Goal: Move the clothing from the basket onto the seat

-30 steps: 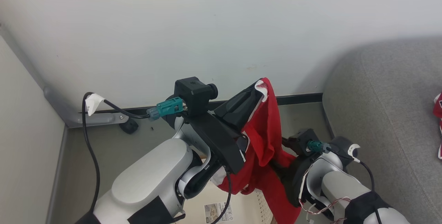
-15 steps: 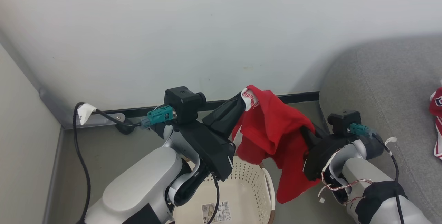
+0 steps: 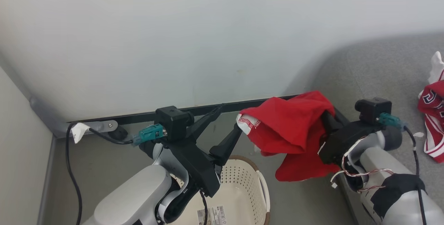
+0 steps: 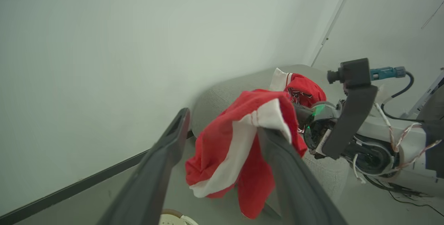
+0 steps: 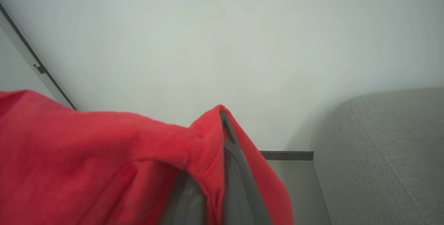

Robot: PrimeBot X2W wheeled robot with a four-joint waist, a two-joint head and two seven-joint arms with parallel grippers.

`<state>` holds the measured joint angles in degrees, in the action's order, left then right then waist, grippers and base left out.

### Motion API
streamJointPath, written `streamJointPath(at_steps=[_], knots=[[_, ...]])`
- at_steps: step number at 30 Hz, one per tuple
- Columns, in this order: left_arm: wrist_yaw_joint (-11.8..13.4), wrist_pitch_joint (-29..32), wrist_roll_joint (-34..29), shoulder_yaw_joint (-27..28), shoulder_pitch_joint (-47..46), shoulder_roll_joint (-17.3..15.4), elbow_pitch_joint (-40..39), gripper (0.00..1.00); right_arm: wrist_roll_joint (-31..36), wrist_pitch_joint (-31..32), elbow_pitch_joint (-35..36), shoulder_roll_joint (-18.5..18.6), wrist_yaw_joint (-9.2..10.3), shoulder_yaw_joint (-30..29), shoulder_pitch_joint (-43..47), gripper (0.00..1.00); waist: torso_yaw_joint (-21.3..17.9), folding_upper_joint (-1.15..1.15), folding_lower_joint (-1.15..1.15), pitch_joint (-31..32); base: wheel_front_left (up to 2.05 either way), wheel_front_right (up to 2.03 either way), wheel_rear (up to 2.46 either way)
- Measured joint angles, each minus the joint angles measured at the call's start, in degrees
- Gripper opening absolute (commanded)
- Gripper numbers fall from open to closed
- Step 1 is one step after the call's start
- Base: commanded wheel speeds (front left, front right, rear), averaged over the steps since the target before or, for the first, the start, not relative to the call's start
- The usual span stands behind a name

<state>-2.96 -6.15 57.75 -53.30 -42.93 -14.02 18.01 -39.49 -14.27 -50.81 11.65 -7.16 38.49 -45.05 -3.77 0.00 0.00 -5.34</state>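
The left gripper gapes wide, yet the clothing, clamped in the right gripper, drapes one left finger and may snag when pulled toward the seat at three o'clock.

Seen from the head camera, my left arm reaches forward from the lower left. The left gripper has its two long fingers spread wide, and the tip of one touches the clothing. My right arm bends in from the lower right, wrist turned toward the left gripper. The right gripper has its fingers pressed together on a fold of that clothing.
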Motion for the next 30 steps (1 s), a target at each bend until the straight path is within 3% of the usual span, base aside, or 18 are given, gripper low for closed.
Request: streamJointPath(at_steps=[13,30], knots=[[1.46,-0.08,0.09,-0.75,4.88,-2.48,-0.25,1.0,-1.55,-0.02,9.68,5.97,0.2,-9.57,2.76,0.0,-4.11,0.0,0.0,0.69,0.0,0.0,0.0],[1.51,-0.59,-1.41,-2.21,5.85,-5.09,-5.75,1.0,-0.24,-0.2,30.59,8.92,3.89,-19.15,16.58,0.0,-13.05,0.0,0.0,-0.36,0.0,0.0,0.0]])
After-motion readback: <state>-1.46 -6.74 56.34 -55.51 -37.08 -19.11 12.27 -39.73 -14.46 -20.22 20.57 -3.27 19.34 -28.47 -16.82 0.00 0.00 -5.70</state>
